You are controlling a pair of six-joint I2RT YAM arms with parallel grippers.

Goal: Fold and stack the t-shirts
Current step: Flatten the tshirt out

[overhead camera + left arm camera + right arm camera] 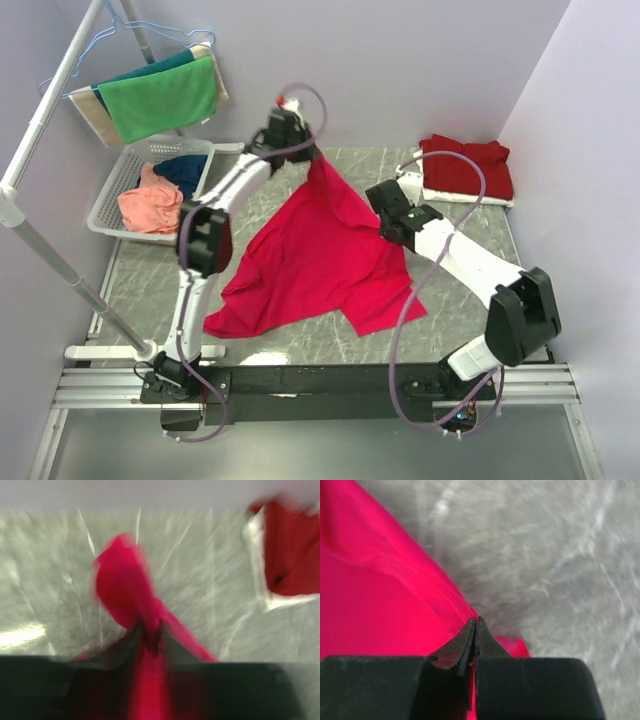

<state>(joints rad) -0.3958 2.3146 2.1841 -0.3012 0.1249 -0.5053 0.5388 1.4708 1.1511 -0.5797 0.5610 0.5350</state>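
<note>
Red shirt (310, 260) across mid-table, maroon shirt (465, 165) far right, basket (105, 205) left, bare marble (300, 350) front

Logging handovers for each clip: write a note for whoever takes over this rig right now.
Left gripper: opening on a raised corner of the pinkish-red t-shirt.
Right gripper: shut on its edge.
The rest lies unfolded on the table.
Done: maroon t-shirt folded, far right corner.
In the basket: salmon-orange t-shirt, navy t-shirt.
To do: fold and stack all three.

No text, label or number is readable.
</note>
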